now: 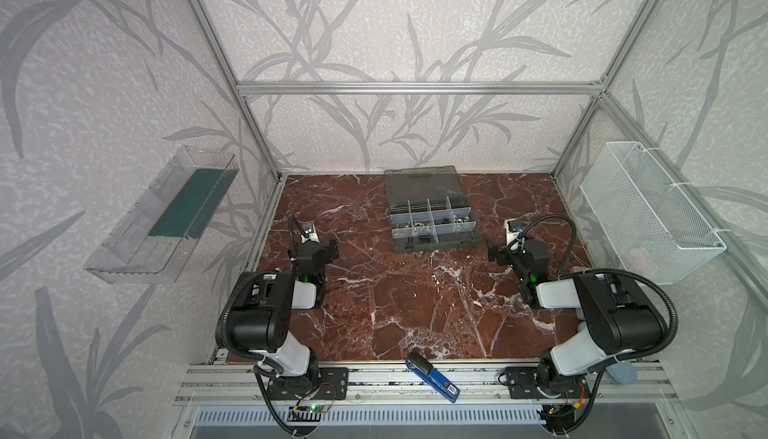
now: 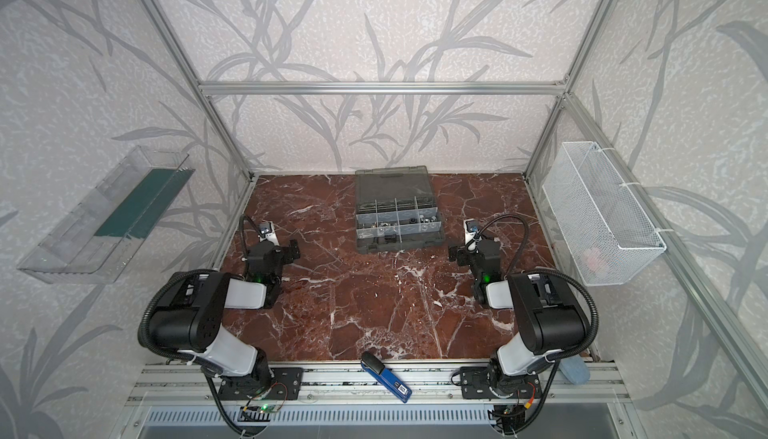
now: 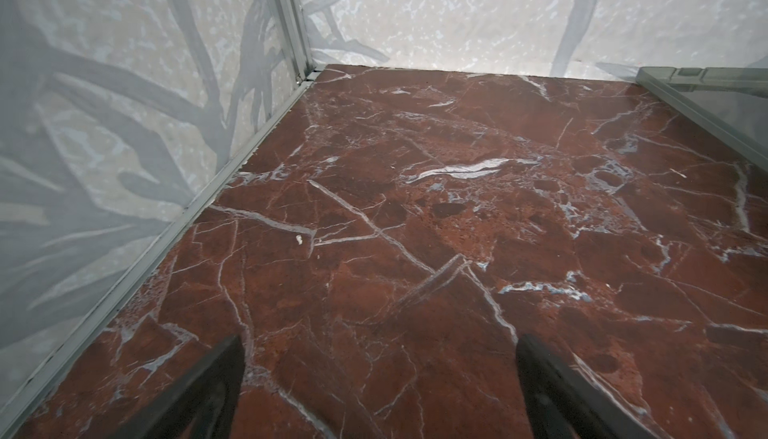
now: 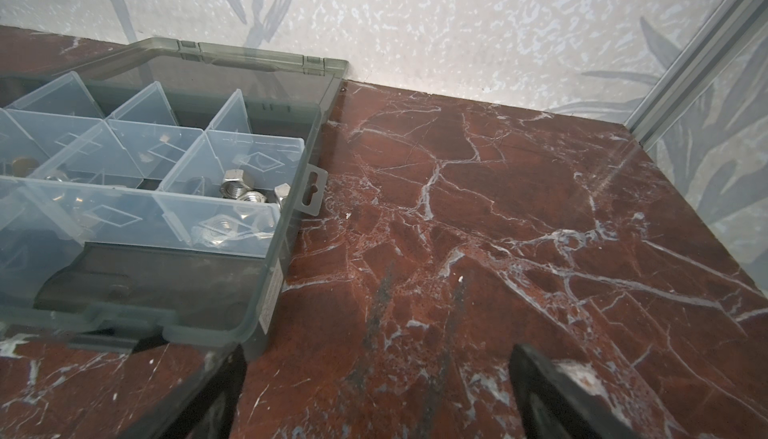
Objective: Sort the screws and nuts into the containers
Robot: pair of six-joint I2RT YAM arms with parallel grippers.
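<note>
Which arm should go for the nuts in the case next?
Right. The right gripper sits open just beside the case, with the nuts in its wrist view. The left gripper is farther off, and its wrist view catches only the lid edge.

Tabletop [image 4: 498, 208]: red-brown marble look, white veins, smooth, semi-gloss.
Organiser case [image 4: 266, 291]: smoky grey translucent plastic.
Containers [image 4: 249, 154]: pale frosted plastic dividers.
Nuts [image 4: 232, 188]: bright, shiny metal.
Basket [image 1: 648, 216]: white wire mesh.
Wall tray [image 1: 124, 258]: clear glossy plastic.
</note>
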